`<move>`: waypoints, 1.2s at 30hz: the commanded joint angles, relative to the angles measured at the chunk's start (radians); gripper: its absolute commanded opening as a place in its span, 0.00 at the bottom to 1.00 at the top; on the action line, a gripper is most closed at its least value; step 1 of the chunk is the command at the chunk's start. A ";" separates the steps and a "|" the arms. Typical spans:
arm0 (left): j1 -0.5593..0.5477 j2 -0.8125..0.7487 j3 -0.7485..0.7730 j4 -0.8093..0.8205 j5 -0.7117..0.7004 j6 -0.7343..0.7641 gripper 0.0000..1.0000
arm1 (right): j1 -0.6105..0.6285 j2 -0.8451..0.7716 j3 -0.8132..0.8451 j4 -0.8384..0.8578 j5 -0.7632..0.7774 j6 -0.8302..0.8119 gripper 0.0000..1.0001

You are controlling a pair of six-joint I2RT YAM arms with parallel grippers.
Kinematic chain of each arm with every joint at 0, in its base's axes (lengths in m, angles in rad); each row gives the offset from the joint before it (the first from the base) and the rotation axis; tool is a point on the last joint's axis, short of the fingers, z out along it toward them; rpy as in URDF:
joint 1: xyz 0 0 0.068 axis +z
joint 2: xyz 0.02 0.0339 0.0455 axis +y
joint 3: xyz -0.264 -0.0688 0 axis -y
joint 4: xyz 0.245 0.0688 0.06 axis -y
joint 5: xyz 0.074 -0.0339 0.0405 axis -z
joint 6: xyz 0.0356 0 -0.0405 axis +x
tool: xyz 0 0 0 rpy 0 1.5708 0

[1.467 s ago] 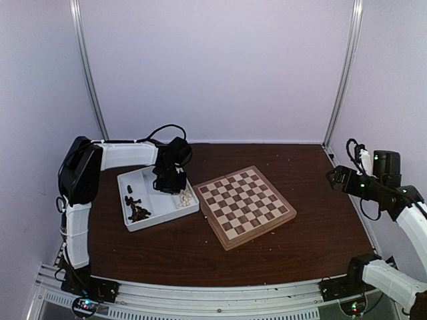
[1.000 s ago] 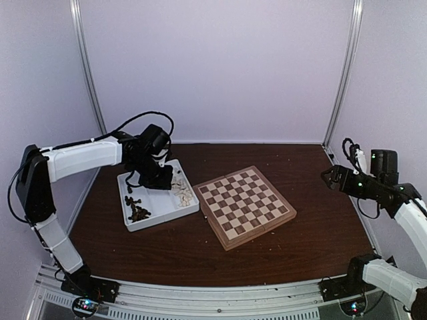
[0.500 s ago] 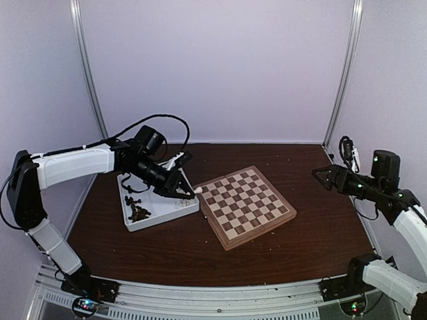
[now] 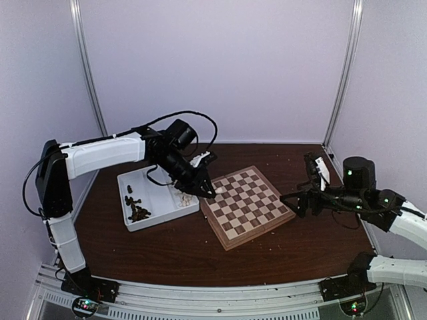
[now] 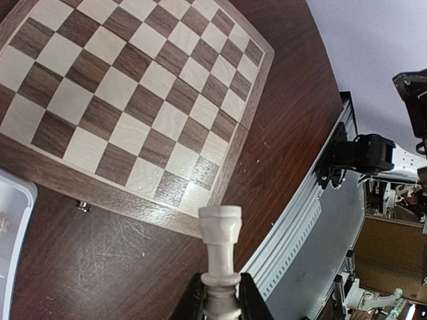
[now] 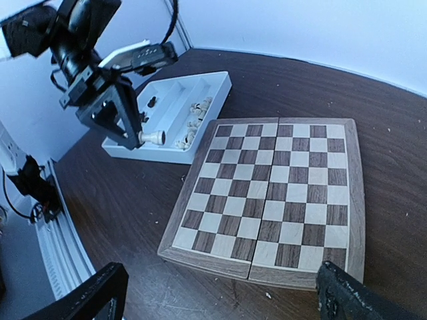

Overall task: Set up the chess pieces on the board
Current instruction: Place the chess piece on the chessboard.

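Observation:
My left gripper is shut on the base of a cream-white chess piece, a rook-like figurine pointing out past the fingertips. It hangs over the table at the left corner of the board, just right of the tray, and the right wrist view also shows this gripper with the piece. The checkered board has no pieces on it. My right gripper is open and empty, raised beside the board's right side in the top view.
A white compartmented tray lies left of the board. It holds cream-white pieces near the board and dark pieces in its left compartments. Purple walls close in the table, and a metal rail runs along its near edge.
The left arm rose from the tray and swung right to the board's left corner, carrying the white piece. The right arm moved leftward toward the board's right side.

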State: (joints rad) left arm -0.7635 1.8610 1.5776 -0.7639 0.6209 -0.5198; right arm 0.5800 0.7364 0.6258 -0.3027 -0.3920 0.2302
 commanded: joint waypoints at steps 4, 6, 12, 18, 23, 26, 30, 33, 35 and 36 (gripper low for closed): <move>0.001 0.027 0.097 -0.175 -0.063 -0.022 0.08 | 0.220 0.131 0.015 0.157 0.329 -0.184 1.00; -0.004 0.051 0.122 -0.214 -0.079 -0.013 0.08 | 0.230 0.197 0.027 0.195 0.314 -0.196 1.00; -0.019 0.118 0.206 -0.278 -0.150 -0.021 0.08 | 0.228 0.379 -0.018 0.475 0.309 -0.165 1.00; -0.037 0.206 0.320 -0.364 -0.117 -0.014 0.08 | 0.258 0.483 -0.093 0.742 0.197 -0.434 1.00; -0.049 0.232 0.340 -0.378 -0.086 -0.001 0.08 | 0.324 0.600 -0.042 0.754 0.163 -0.676 1.00; -0.052 0.244 0.340 -0.391 -0.073 0.000 0.08 | 0.339 0.658 0.012 0.738 0.140 -0.730 1.00; -0.061 0.253 0.337 -0.407 -0.058 0.003 0.08 | 0.362 0.753 0.091 0.685 0.142 -0.817 0.92; -0.065 0.253 0.330 -0.410 -0.053 0.004 0.08 | 0.365 0.813 0.148 0.649 0.109 -0.845 0.74; -0.066 0.254 0.325 -0.410 -0.049 0.003 0.08 | 0.369 0.848 0.185 0.636 0.103 -0.840 0.66; -0.068 0.255 0.323 -0.410 -0.047 0.003 0.08 | 0.374 0.860 0.195 0.639 0.098 -0.840 0.63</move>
State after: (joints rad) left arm -0.8215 2.1014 1.8912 -1.1545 0.5465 -0.5289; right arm 0.9386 1.5524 0.7635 0.3622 -0.2588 -0.5652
